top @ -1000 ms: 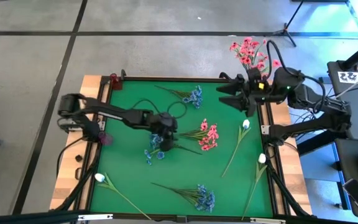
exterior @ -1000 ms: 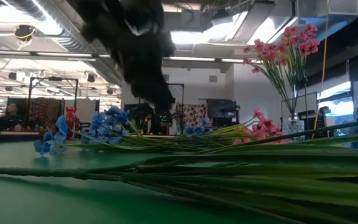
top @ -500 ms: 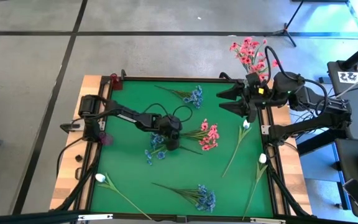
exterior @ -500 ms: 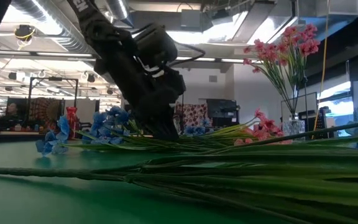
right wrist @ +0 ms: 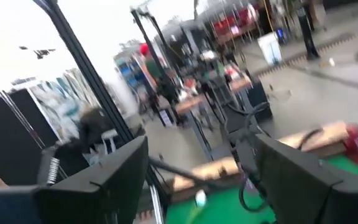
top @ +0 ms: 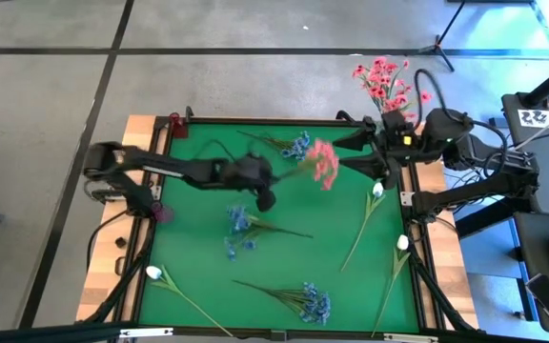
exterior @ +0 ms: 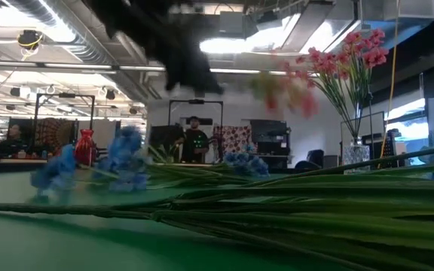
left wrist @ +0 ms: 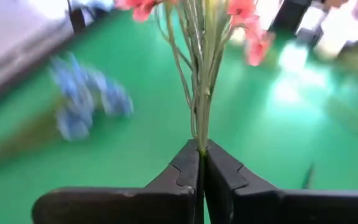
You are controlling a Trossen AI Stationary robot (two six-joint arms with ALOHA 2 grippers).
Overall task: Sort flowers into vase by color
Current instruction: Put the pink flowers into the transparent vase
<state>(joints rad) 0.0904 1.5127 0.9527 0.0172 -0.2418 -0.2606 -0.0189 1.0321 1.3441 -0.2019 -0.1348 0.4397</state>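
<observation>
Progress: early. A bunch of pink flowers (top: 384, 81) already stands in the vase (exterior: 355, 153) off the counter's (top: 198, 276) far right corner.

Left on the green counter: three blue sprigs (top: 296, 146) (top: 239, 220) (top: 233, 242) (top: 311, 303) and three white buds (top: 377, 191) (top: 401, 243) (top: 152, 272).

In transit: one pink sprig (top: 322, 162), lifted above the counter's middle, blooms toward the vase.

Left gripper (left wrist: 201, 163): jaws closed tight on the pink sprig's green stems (left wrist: 199, 118).

Right gripper (top: 351, 152): at the far right edge near the vase, jaws wide apart, holding nothing.
</observation>
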